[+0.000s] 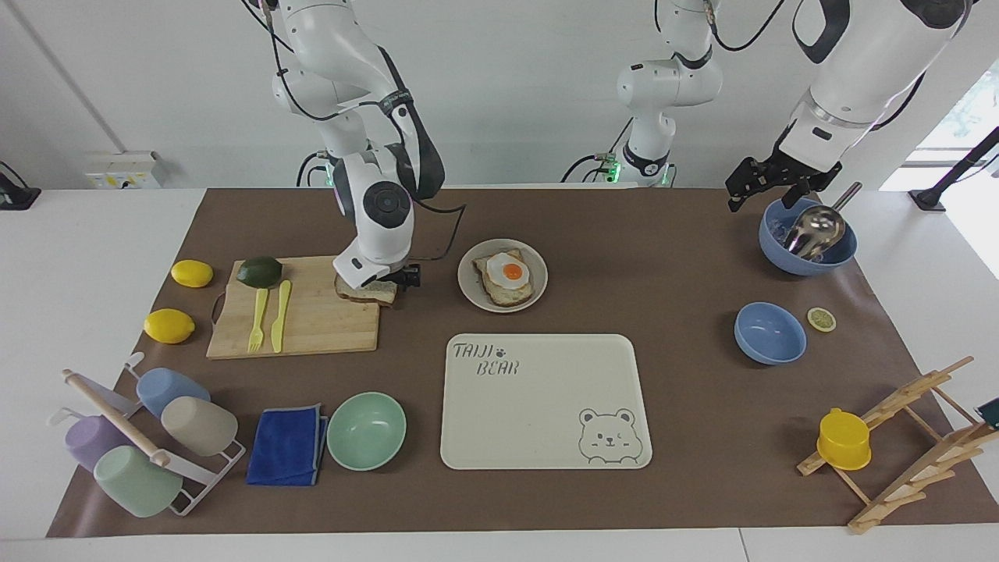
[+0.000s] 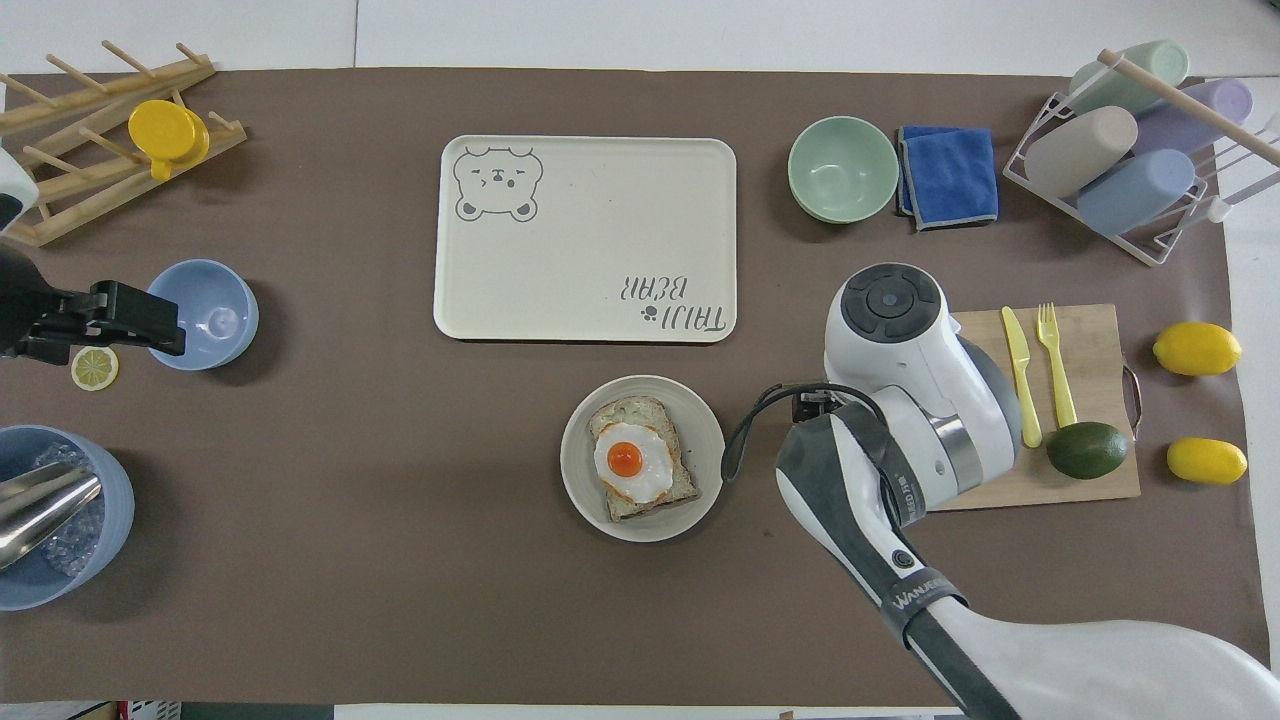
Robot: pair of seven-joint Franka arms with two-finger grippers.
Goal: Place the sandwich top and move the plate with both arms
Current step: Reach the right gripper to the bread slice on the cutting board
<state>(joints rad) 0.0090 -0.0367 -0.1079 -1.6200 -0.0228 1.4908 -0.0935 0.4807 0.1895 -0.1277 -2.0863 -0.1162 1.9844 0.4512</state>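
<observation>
Sandwich top [image 1: 373, 293] mostly under the right hand [image 1: 375, 279]; entirely hidden by the arm from overhead.

The plate [image 1: 466, 287] is grey-beige; the cream tray [image 1: 546, 421] bears a grey bear drawing. The bowl [image 1: 366, 430] is mint green, the cloth [image 1: 287, 445] deep blue, both lemons [image 1: 168, 325] bright yellow.
</observation>
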